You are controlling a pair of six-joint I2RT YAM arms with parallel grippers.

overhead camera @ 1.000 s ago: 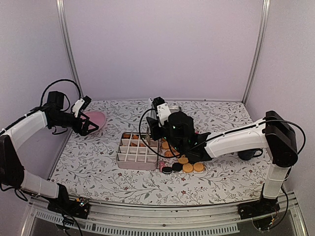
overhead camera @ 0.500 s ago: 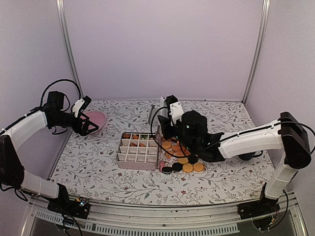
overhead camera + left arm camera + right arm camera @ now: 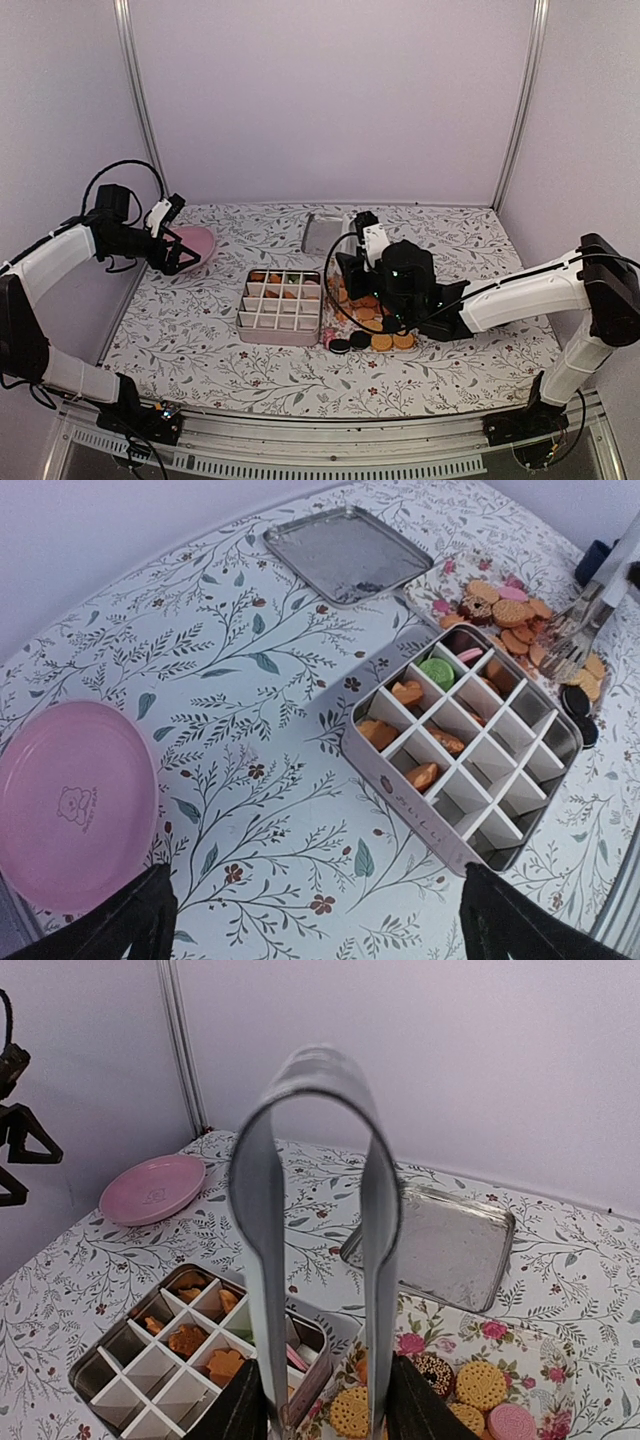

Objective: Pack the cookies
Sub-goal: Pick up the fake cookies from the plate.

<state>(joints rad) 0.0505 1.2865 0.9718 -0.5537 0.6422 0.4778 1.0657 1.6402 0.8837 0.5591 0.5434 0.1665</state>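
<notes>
At the far left of the flower-patterned table [image 3: 200,350], the left gripper [image 3: 185,255] hangs with its fingers spread wide and nothing between them, just beside the pink plate [image 3: 75,805]. The plate sits bare near the back left corner.

Toward the middle stands the divided tin [image 3: 465,745], a grid of white-walled cells. Some cookies [image 3: 505,615] lie in it already: golden-orange ones in several cells along its far side, a green one in the same row, and a pink one next to that. The nearer cells hold nothing.

Behind the tin, a little apart, a shallow metal tray [image 3: 347,552] lies flat.

Just right of the tin, most of the cookies are heaped on a rose-printed sheet [image 3: 420,1345]. They are mainly golden-orange, with a dark one and a few pink among them. Two black sandwich cookies [image 3: 340,346] lie at the near edge of the heap.

Above this heap the right gripper [image 3: 350,270] clamps a pair of metal tongs [image 3: 318,1065] by both arms, bend uppermost. The arms run down side by side with a gap between them. The forked tips [image 3: 575,630] sit close over the heap, but whether they pinch a cookie cannot be told.
</notes>
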